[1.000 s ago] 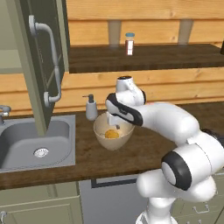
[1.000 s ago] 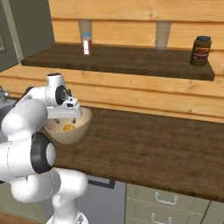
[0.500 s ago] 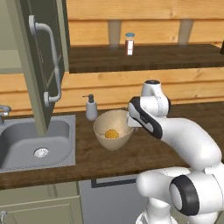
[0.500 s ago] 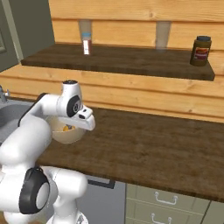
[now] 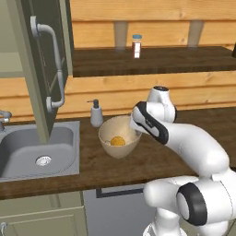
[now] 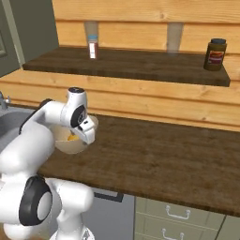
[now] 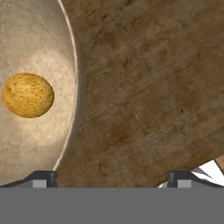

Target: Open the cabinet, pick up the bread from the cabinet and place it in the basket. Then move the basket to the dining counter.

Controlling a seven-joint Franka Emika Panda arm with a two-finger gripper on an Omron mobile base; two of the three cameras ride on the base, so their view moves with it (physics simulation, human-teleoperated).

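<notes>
With the bread [image 7: 27, 95] sitting in the basket [image 5: 119, 146] on the dark surface [image 6: 154, 159] by the sink, the empty gripper [image 7: 111, 178] hangs wide open over the rim, needing one finger inside it.

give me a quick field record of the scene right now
bread: lying in the basket, nothing gripping it
basket: upright on the dark wood counter, right of the sink
cabinet: door open above the sink
gripper: jaws wide open and empty, above the basket's rim and the bare counter beside it
soap bottle: behind the basket
shelf: holds a small bottle and a dark jar
</notes>
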